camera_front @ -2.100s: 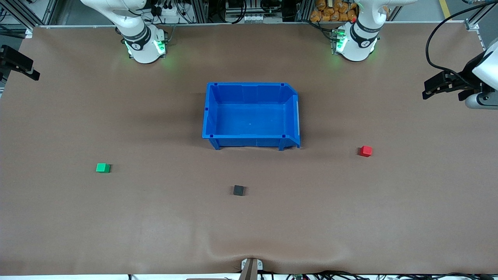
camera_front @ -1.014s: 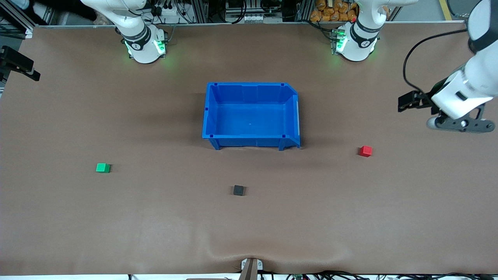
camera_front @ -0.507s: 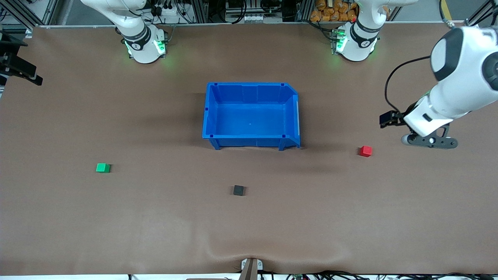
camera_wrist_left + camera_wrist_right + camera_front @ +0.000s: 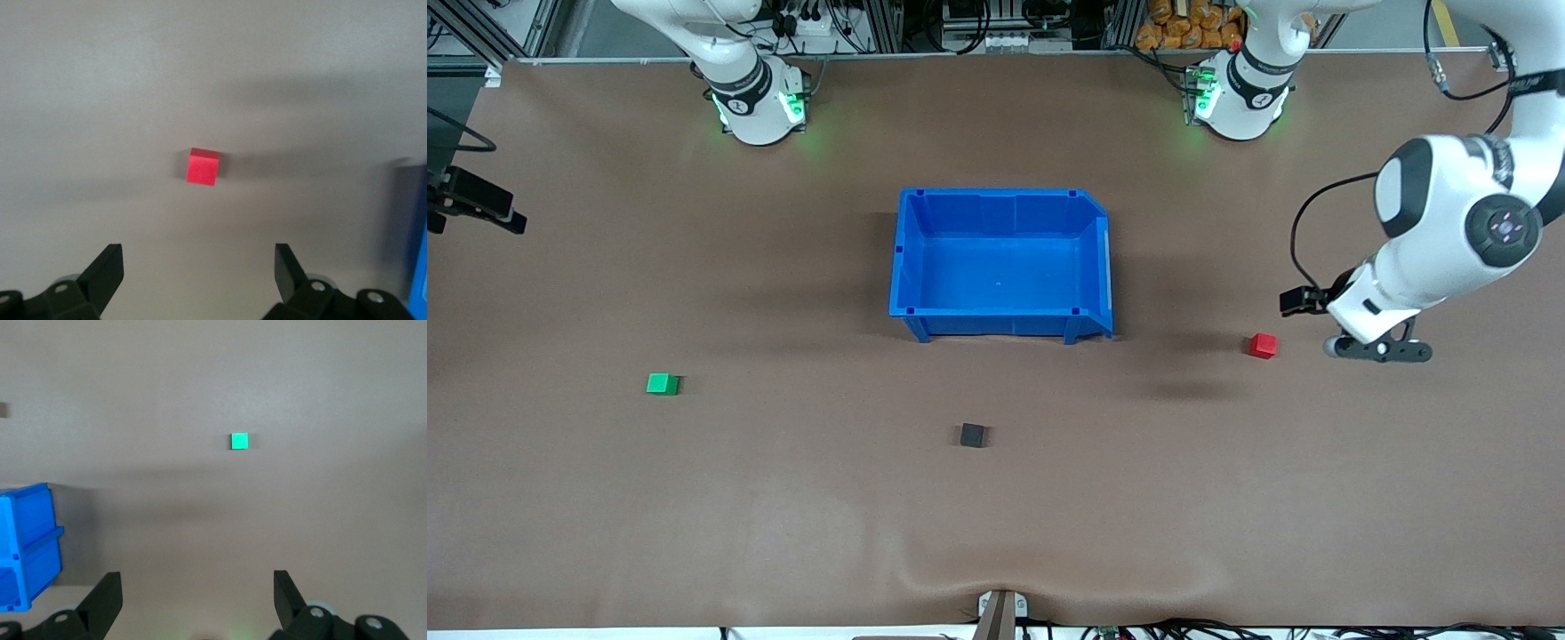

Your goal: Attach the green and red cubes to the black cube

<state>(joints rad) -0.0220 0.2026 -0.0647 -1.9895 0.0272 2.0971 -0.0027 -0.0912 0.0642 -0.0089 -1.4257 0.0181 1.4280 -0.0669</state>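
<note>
Hovering over table beside red cube (image 4: 1262,345), left hand (image 4: 199,273) spread wide; right hand (image 4: 197,597) likewise

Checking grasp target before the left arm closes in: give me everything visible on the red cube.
The red cube is a small, plain, matte bright-red block with sharp edges and no markings. It sits flat on the brown table, alone, toward the left arm's end, a little nearer the front camera than the blue bin. Nothing touches it. The left gripper hangs close by, fingers open and not yet around the cube.
</note>
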